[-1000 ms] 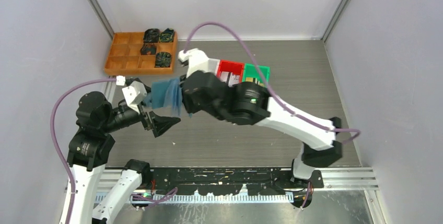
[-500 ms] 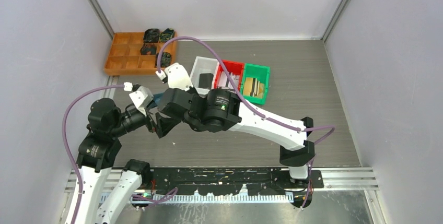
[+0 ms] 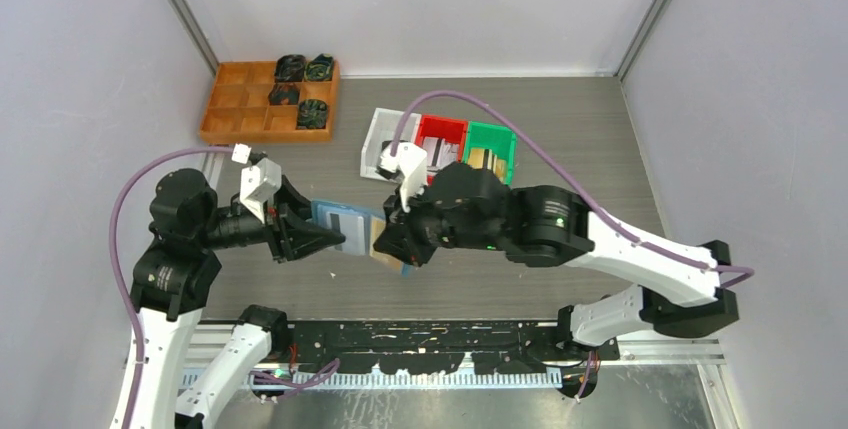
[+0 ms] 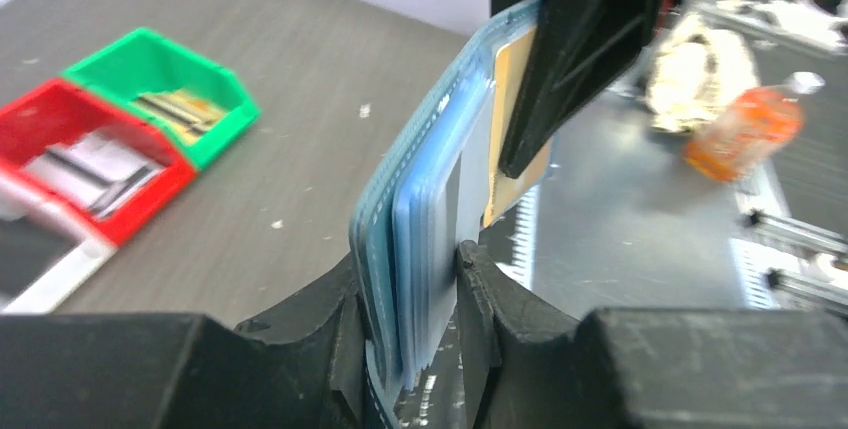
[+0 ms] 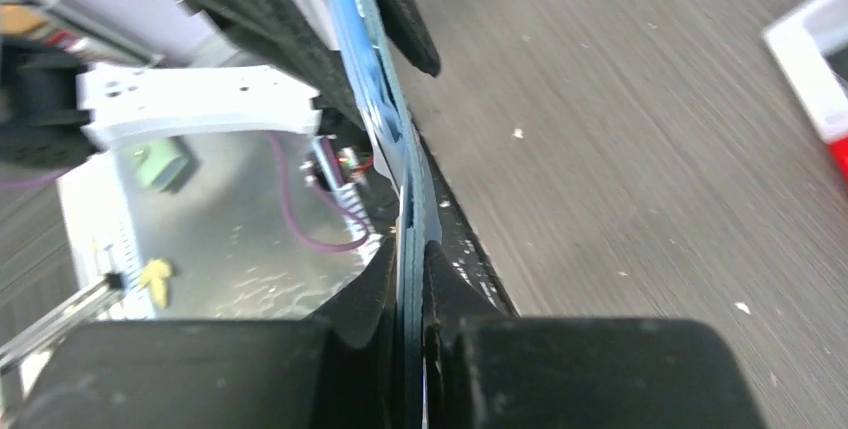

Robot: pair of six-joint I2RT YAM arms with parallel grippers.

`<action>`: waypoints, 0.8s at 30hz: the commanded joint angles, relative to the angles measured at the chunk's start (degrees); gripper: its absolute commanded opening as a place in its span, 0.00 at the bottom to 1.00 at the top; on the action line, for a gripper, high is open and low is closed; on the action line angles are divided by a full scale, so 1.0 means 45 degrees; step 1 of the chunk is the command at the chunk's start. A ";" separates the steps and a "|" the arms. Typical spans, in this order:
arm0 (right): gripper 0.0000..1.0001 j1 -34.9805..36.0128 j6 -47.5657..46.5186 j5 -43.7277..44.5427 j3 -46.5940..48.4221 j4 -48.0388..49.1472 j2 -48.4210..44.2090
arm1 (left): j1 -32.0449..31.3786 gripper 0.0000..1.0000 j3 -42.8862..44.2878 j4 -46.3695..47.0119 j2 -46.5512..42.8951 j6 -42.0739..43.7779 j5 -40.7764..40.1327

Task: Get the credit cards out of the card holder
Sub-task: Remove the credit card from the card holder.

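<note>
Both grippers: we had them meeting in mid-air above the dark grey wood-grain table [image 3: 590, 149].
Left gripper [image 3: 318, 240]: still part open around one end of the slate-blue soft folding card holder [image 3: 343, 228].
Right gripper [image 3: 398, 246]: pinched closed on the tan-orange flat plastic credit card [image 3: 383, 239], which was inside the holder's other end.
Card holder: off the table, hanging between the two grippers.
Red plastic bin [image 3: 440, 121]: well behind on the table.

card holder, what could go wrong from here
The right gripper seems to pinch the blue edge of the card holder together with the tan credit card, so pulling may drag the holder rather than free the card. The left gripper is still part open around one end of the holder in mid-air; a tug could pull it loose.
</note>
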 commanded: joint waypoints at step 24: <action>0.01 -0.2111 0.0403 -0.6232 -0.2463 0.5377 -0.2391 | -0.0006 0.39 0.0071 0.5516 0.0604 -0.8688 0.4149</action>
